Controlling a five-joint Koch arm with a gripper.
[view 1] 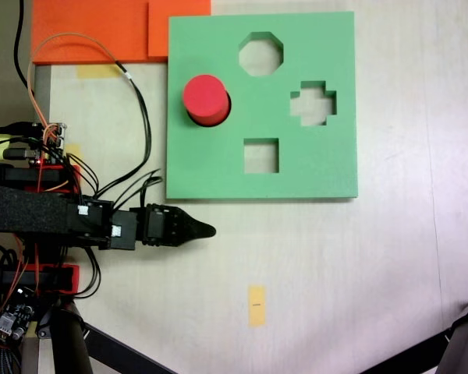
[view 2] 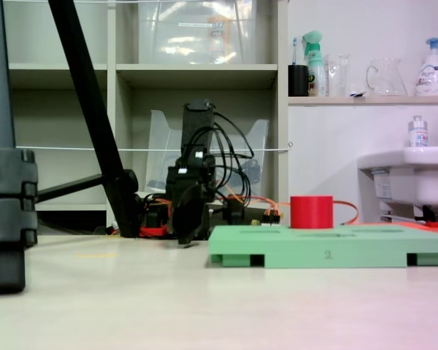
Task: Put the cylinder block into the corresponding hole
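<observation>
Pale desk, shelving behind. Cylinder block (view 1: 206,97) sits upright in the corresponding hole (view 1: 224,108) of the green board (view 1: 312,167), proud of it, so looks done. Tool (view 1: 205,230) is parked clear just below the board's edge, empty; pinched or parted, can't tell.

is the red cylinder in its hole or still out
In: the red cylinder stands upright in the green board's round cutout, top protruding above it.

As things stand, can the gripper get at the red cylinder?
Probably yes. The gripper sits off the green board, with bare table between them; nothing stands over the red cylinder, whose top rises above the board.
</observation>
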